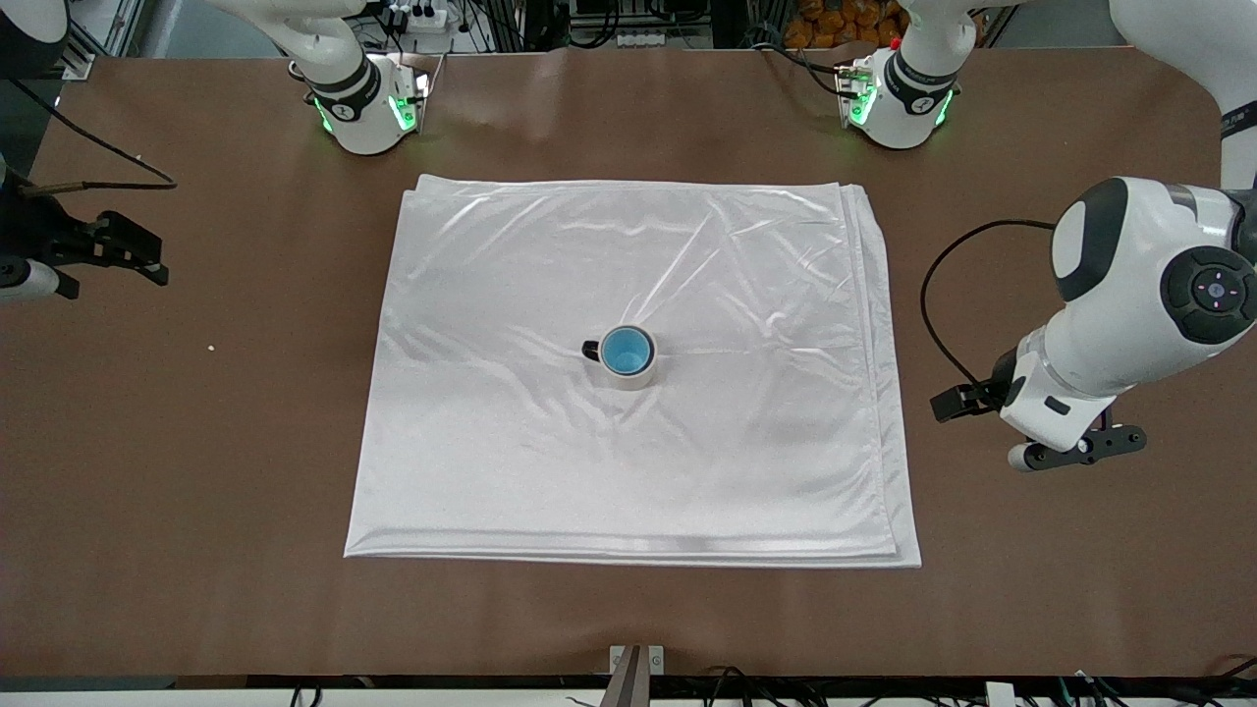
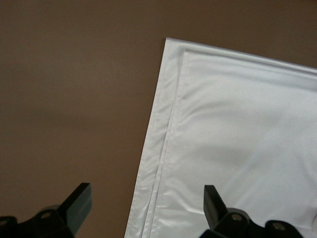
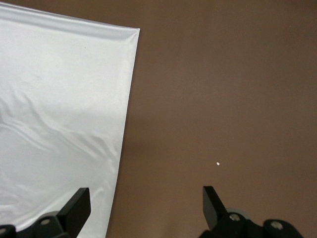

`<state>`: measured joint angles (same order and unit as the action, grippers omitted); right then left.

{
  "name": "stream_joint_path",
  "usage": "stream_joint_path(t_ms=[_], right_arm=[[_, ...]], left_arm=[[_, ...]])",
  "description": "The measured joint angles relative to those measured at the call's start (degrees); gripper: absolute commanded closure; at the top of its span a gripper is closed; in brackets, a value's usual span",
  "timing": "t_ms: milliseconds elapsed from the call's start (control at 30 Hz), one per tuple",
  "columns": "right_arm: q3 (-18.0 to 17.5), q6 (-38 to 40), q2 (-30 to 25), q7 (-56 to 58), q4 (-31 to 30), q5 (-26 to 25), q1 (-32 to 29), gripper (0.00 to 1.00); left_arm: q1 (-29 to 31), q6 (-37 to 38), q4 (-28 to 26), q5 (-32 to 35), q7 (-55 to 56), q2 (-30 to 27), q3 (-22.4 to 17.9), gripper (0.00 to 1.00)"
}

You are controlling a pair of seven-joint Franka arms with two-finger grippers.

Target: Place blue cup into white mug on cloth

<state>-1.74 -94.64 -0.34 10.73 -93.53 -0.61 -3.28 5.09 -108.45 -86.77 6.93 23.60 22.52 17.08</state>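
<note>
The blue cup [image 1: 626, 351] sits upright inside the white mug [image 1: 638, 378], whose black handle points toward the right arm's end. The mug stands near the middle of the white cloth [image 1: 628, 245]. My left gripper [image 2: 147, 196] is open and empty, up over the layered edge of the cloth [image 2: 237, 129] at the left arm's end; in the front view it [image 1: 1075, 447] is well apart from the mug. My right gripper [image 3: 146, 198] is open and empty over bare table beside the edge of the cloth [image 3: 59, 99] at the right arm's end; in the front view it [image 1: 98, 250] is at the table's end.
The brown table [image 1: 196, 491] surrounds the cloth on all sides. A tiny white crumb [image 1: 210, 348] lies on it near the right gripper and also shows in the right wrist view [image 3: 218, 163]. The arm bases [image 1: 368, 108] stand at the table's robot edge.
</note>
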Motion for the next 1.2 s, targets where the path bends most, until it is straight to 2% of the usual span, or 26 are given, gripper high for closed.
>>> stream_joint_path(t_ms=[333, 900, 1200], right_arm=[[0.0, -0.1, 0.0, 0.0, 0.0, 0.0, 0.0, 0.00], [0.0, -0.1, 0.0, 0.0, 0.0, 0.0, 0.0, 0.00], [0.0, -0.1, 0.0, 0.0, 0.0, 0.0, 0.0, 0.00]], left_arm=[[0.0, 0.6, 0.0, 0.0, 0.0, -0.7, 0.0, 0.00], [0.8, 3.7, -0.1, -2.8, -0.1, -5.2, -0.1, 0.00], [1.2, 7.9, -1.2, -3.7, -0.7, -9.8, -0.1, 0.00]])
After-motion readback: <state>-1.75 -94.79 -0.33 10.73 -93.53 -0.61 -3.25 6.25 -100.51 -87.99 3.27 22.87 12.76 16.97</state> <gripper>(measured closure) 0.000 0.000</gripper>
